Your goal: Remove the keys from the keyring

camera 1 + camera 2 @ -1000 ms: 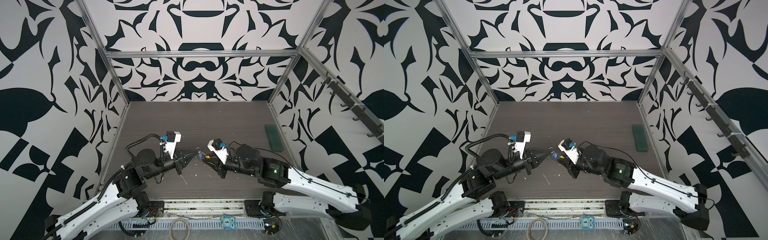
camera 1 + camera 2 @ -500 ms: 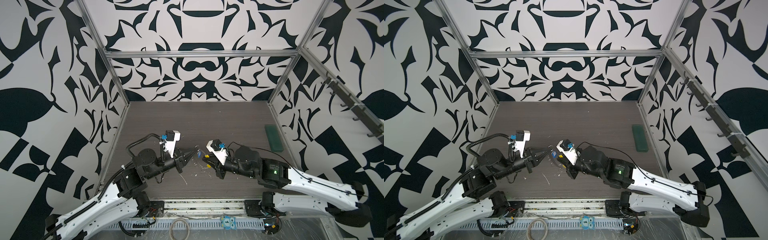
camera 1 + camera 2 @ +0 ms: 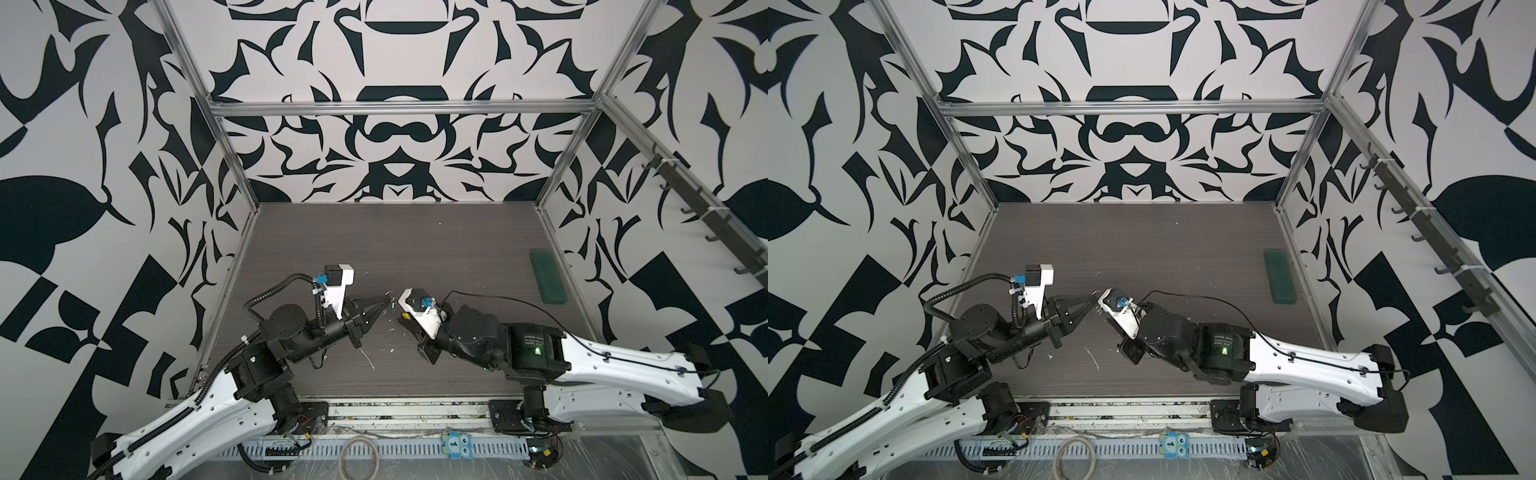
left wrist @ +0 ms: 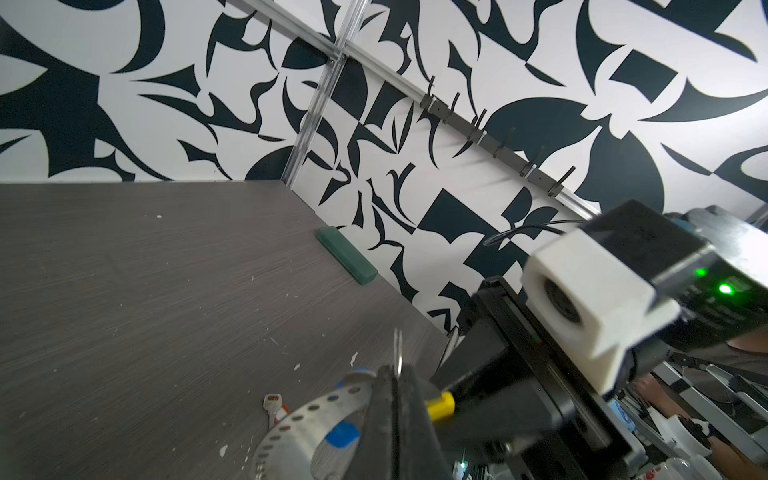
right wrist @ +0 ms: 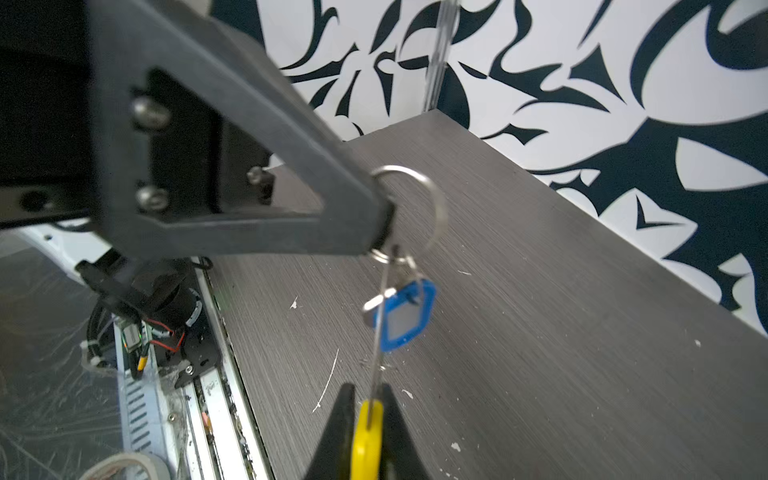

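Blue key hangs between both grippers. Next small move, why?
Probably pull the right gripper, clamped on the keyring's yellow section, slightly away from the left gripper, which pinches the metal ring: the blue key hangs between them, not yet free.

Dark wood-grain table [image 3: 415,249], green block [image 3: 547,279] by its right edge, white flecks [image 3: 370,361] near front.

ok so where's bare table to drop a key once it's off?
Crowded: centre front, where left gripper and right gripper both clamp the keyring. Widest free patch: back half of the table, from back wall to those grippers, green block at its right edge. Smaller bare strip between them and the front rail.
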`<state>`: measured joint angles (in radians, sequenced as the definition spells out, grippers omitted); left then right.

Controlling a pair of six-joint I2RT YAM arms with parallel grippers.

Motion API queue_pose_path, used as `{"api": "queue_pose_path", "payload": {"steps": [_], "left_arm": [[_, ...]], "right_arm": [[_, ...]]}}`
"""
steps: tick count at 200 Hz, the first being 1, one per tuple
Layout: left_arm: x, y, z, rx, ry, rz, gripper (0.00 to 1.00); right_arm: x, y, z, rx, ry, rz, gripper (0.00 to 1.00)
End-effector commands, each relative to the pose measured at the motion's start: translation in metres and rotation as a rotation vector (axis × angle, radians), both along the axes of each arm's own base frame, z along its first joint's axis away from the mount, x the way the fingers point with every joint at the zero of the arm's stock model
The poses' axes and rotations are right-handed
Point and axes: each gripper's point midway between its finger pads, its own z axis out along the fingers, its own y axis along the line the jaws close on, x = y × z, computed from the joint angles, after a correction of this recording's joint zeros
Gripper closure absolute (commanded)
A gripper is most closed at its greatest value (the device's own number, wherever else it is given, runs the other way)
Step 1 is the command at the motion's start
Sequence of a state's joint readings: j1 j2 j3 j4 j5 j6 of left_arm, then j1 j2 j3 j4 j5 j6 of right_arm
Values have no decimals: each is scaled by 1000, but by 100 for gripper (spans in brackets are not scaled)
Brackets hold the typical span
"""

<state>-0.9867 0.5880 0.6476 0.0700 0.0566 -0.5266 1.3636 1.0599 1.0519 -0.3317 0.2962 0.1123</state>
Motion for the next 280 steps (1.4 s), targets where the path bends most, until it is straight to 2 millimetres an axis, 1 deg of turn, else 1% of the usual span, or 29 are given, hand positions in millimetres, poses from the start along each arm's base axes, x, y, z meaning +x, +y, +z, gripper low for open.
{"api": "queue_pose_path", "payload": {"steps": [1, 13, 21, 45, 60, 87, 103, 107, 125, 140, 162, 184, 204, 223, 248, 268, 280], "left_arm": [[-10, 4, 14, -72, -109, -35, 100], [-17, 6, 18, -109, -147, -57, 100], [-21, 9, 21, -129, -168, -67, 100], [-28, 13, 24, -172, -210, -86, 100], [-32, 14, 25, -187, -222, -99, 100], [-43, 12, 26, -213, -238, -162, 100], [-49, 10, 28, -220, -244, -203, 100], [-50, 9, 28, -221, -244, -212, 100], [-55, 6, 28, -225, -240, -248, 100], [-58, 4, 30, -235, -236, -275, 100], [-65, 3, 34, -253, -239, -319, 100], [-65, 1, 33, -252, -231, -325, 100], [-64, 1, 31, -254, -228, -324, 100], [-65, 2, 32, -260, -231, -324, 100], [-64, 1, 30, -260, -228, -322, 100], [-63, 2, 30, -265, -230, -319, 100], [-63, 2, 29, -263, -227, -317, 100]], "right_arm": [[-20, 5, 34, 79, -33, 109, 71], [-24, 1, 36, 91, -32, 130, 65], [-25, -3, 39, 102, -36, 130, 62], [-28, -17, 47, 140, -52, 132, 60], [-23, -29, 55, 181, -73, 93, 59], [-23, -38, 68, 228, -92, 85, 57], [-24, -38, 76, 250, -101, 114, 55], [-30, -35, 79, 263, -90, 156, 55], [-34, -33, 91, 319, -60, 230, 54], [-38, -29, 100, 373, -16, 307, 56], [-38, -25, 110, 457, 48, 393, 57], [-48, -24, 120, 524, 68, 485, 58], [-55, -19, 119, 526, 101, 533, 58], [-51, -10, 111, 498, 143, 523, 59], [-45, -4, 103, 486, 177, 503, 65], [-42, -2, 101, 496, 183, 489, 70], [-42, -1, 102, 511, 191, 488, 71]]}}
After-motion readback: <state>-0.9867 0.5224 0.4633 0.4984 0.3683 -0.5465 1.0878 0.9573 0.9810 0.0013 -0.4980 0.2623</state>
